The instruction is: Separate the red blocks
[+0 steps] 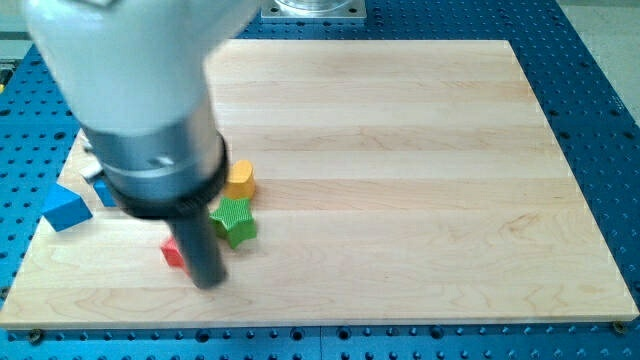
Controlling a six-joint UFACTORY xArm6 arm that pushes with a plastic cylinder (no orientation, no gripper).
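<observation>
My tip rests on the wooden board near the view's bottom left. A red block shows only as a small sliver just left of the rod, mostly hidden behind it; its shape cannot be made out. No second red block shows; the arm's body covers much of the left side. A green star-shaped block lies just up and right of the tip. A yellow block sits above the green one, partly hidden by the arm.
A blue triangular block lies at the board's left edge. Another blue block peeks out beside the arm. The wooden board sits on a blue perforated table.
</observation>
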